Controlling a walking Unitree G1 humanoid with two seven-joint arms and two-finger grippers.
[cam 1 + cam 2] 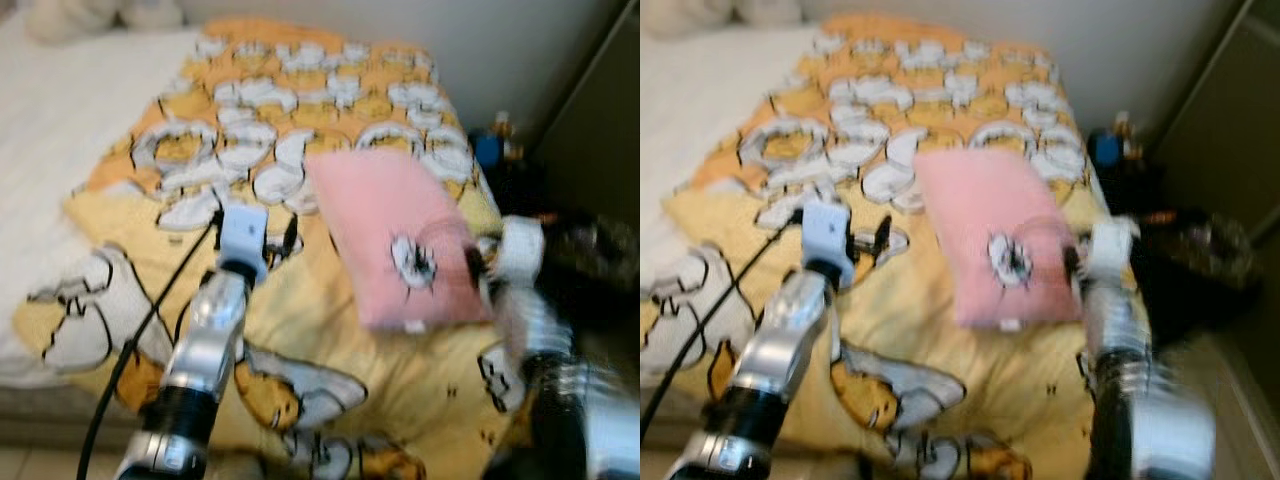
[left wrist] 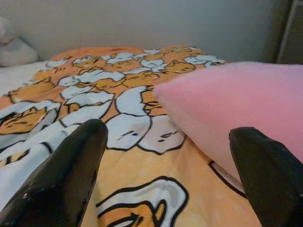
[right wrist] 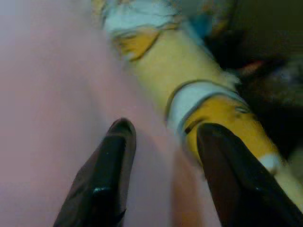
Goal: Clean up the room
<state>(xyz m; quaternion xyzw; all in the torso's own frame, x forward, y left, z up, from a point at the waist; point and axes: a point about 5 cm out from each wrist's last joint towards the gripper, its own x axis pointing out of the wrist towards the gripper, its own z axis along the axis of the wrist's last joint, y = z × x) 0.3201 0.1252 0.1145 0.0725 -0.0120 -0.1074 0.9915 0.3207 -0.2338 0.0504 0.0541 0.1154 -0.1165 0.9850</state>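
Pink pillow [image 1: 395, 235] not yet gripped atop blanket [image 1: 330, 350]: right gripper [image 3: 161, 142] open at its edge, left gripper [image 2: 165, 165] open beside it; tidying barely begun.

Grey wall [image 2: 165, 23] (white plush [image 2: 14, 47] alongside)

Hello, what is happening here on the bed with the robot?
The robot stands at a bed covered by a yellow cartoon blanket, with a pink pillow lying on it. Its right gripper is at the pillow's edge, fingers open, one over the pink fabric and one over the blanket. The left gripper is also open, low over the blanket, with the pillow just ahead and to one side. Nothing is gripped at this moment. The head views are blurred.
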